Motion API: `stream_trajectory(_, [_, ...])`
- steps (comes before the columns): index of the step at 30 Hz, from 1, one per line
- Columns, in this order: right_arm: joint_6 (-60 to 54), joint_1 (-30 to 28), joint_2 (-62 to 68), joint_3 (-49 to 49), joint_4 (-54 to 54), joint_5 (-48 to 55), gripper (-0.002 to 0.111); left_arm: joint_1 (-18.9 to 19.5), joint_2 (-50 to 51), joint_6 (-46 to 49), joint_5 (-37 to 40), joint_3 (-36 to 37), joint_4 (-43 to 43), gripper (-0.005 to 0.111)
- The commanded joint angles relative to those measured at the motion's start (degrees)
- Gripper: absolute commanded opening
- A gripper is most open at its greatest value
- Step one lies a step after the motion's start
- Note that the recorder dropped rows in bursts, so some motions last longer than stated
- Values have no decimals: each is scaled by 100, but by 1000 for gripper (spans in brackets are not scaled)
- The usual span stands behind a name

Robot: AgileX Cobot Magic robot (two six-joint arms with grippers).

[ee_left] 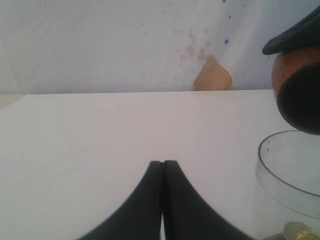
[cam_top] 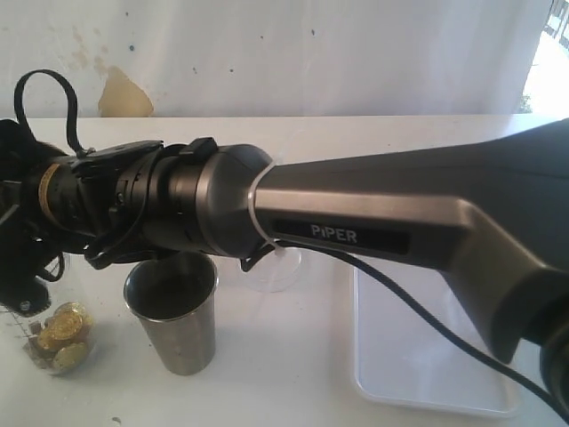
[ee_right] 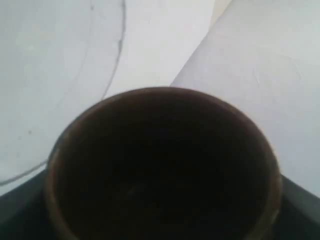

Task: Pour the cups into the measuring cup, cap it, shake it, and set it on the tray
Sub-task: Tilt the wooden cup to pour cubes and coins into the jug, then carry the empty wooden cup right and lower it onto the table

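Exterior view: I see the right arm (cam_top: 382,222) reach far across the white table (cam_top: 284,365) to the left side.
Right gripper (ee_right: 160,215): clamped on the small wooden cup (ee_left: 287,70); a black finger (ee_right: 17,215) shows on each side of it.
Wooden cup: up in the air and tipped on its side, its dark mouth just above the rim of the measuring cup (ee_left: 270,195). I cannot tell if anything is inside.
Measuring cup: stands on the table at the far left, with gold coins (cam_top: 64,334) in the bottom.
Steel tumbler (cam_top: 171,311): stands upright on the table, just beside the measuring cup and under the right arm.
Frosted cup (cam_top: 277,269): behind the arm, mostly hidden.
Tray (cam_top: 418,356): flat on the table on the right side, well apart from the cups.
Left gripper (ee_left: 162,200): its two black fingers are pressed together with nothing between them. It is held up above the table, near the measuring cup.
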Motion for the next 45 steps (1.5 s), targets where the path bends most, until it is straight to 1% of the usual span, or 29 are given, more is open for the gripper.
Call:
stream_trajectory(1, [923, -102, -173, -32, -14, -581, 0, -21, -21, 10, -65, 31, -11, 0])
stream_trajectory(3, [1212, -143, -221, -32, 15, -766, 0, -21, -21, 10, -65, 31, -11, 0])
stream_trajectory(8, [1246, -171, -268, -32, 16, -666, 0, -21, -21, 10, -65, 31, -11, 0])
stream_trajectory(11, [1355, -171, -268, -32, 106, -841, 0, -21, -21, 10, -65, 31, -11, 0])
stream_trajectory(13, [1878, -181, -268, -32, 204, -1017, 0, -21, -21, 10, -65, 31, -11, 0])
stream_trajectory(16, [2578, -306, -268, -32, 206, -1601, 0, -21, -21, 10, -65, 31, -11, 0])
stream_trajectory(19, [3015, -462, -279, -32, 216, -2013, 0, -21, -21, 10, -65, 31, -11, 0])
stream_trajectory(25, [3821, -649, -417, -32, 216, -2132, 0, -21, -21, 10, -65, 31, -11, 0])
stream_trajectory(27, [4355, -688, -525, -32, 264, -2190, 0, -21, -21, 10, -65, 31, -11, 0])
stream_trajectory(29, [5104, -688, -676, -32, 500, -1903, 0, -21, -21, 10, -65, 31, -11, 0])
stream_trajectory(31, [5924, -688, -837, -32, 811, -1429, 0, -21, -21, 10, -65, 31, -11, 0])
stream_trajectory(33, [6482, -688, -1020, -32, 859, -821, 0, -21, -21, 10, -65, 31, -11, 0])
stream_trajectory(35, [6765, -688, -1186, -20, 869, -212, 0, -21, -21, 10, -65, 31, -11, 0])
stream_trajectory(38, [6938, -691, -1478, 61, 897, 399, 0, -21, -21, 10, -65, 31, -11, 0])
stream_trajectory(40, [7115, -739, -1689, 238, 1021, 471, 0, -21, -21, 10, -65, 31, -11, 0])
stream_trajectory(43, [7278, -909, -2067, 684, 1153, 181, 0, -21, -21, 10, -65, 31, -11, 0])
stream_trajectory(45, [7470, -1159, -2496, 1202, 1153, -11, 0, -21, -21, 10, -65, 31, -11, 0])
